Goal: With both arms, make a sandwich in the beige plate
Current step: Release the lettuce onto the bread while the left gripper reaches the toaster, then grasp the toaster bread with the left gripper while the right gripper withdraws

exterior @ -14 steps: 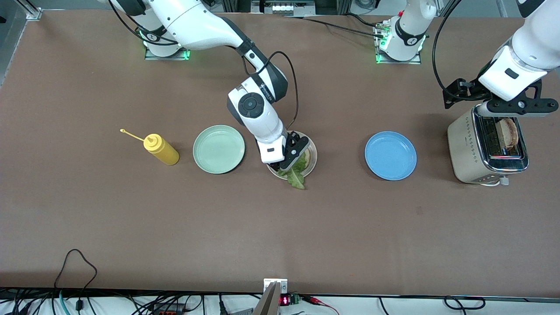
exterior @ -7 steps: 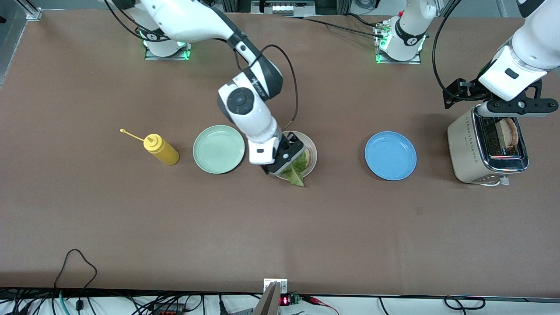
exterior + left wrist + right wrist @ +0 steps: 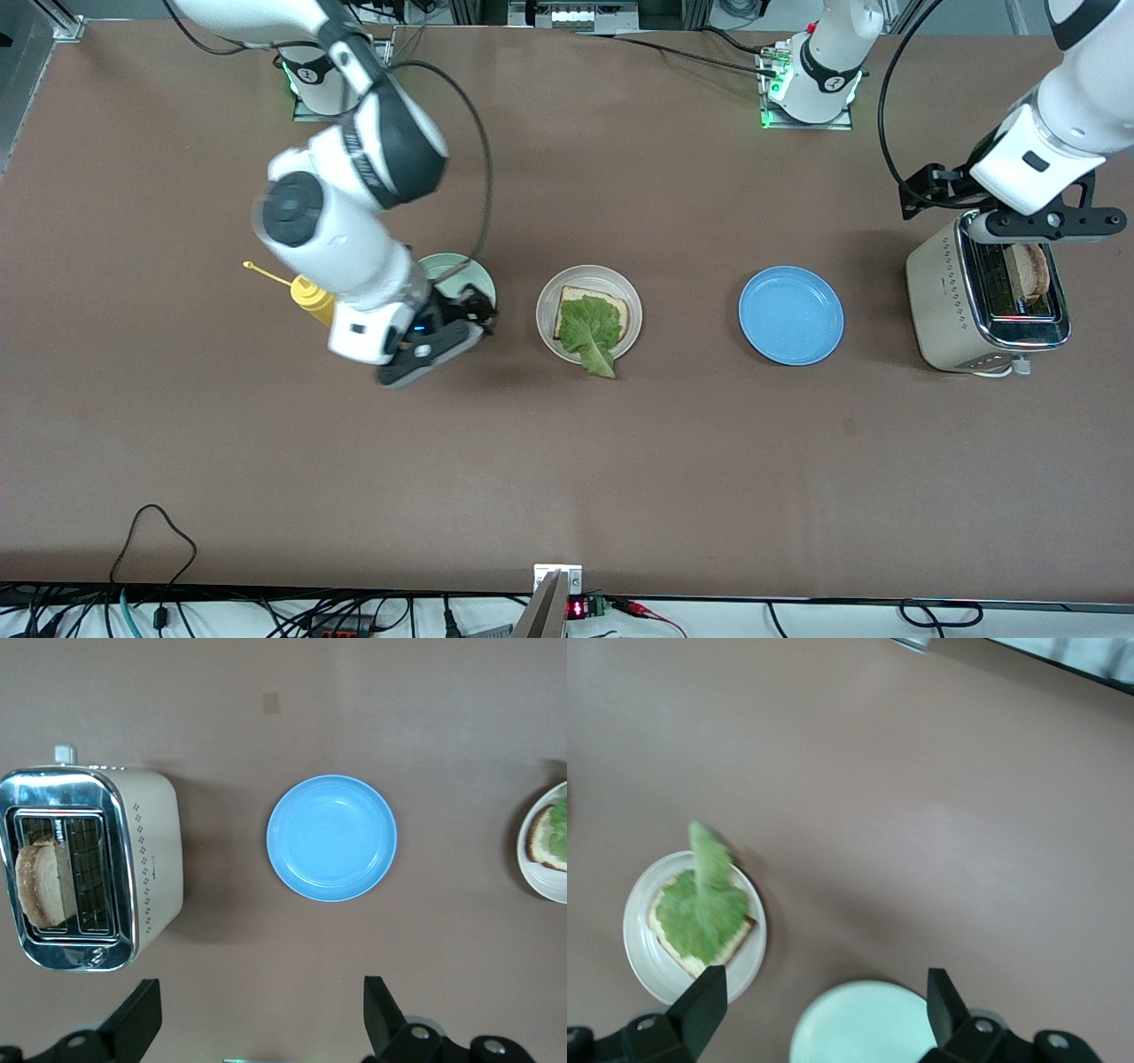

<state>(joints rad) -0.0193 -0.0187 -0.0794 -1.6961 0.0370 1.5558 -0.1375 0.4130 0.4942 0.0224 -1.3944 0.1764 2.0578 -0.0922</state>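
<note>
While the front view takes in the whole table, each wrist view shows only a patch of it:
Front view only: yellow bottle (image 3: pixel 321 301), partly covered by the right arm (image 3: pixel 341 239), toward the right arm's end of the table; cables along the table edge nearest the camera.
Left wrist view: toaster (image 3: pixel 89 868) seen from above, one toast slice (image 3: pixel 40 893) standing in a slot; blue plate (image 3: pixel 332 838) beside the toaster; a sliver of the beige plate at the picture's rim.
Right wrist view: beige plate (image 3: pixel 640 958) with bread and leaf, and part of the green plate (image 3: pixel 864 1023) just beside it.
Sandwich so far: one toast slice (image 3: pixel 573 304) flat in the beige plate (image 3: pixel 547 301), a lettuce leaf (image 3: pixel 592 330) on it, its tip hanging past the plate rim toward the front camera; no top slice on it.
Beige plate place: middle of the table, between the green plate (image 3: pixel 474 276) and the blue plate (image 3: pixel 790 315), apart from both.
Right gripper (image 3: pixel 443 332): fingers spread wide, holding nothing, over the green plate's edge.
Left gripper (image 3: pixel 1038 226): fingers wide apart, empty, over the toaster (image 3: pixel 983 306) at the left arm's end of the table.
Open room: bare brown table (image 3: pixel 567 478) between the row of plates and the edge nearest the camera.
</note>
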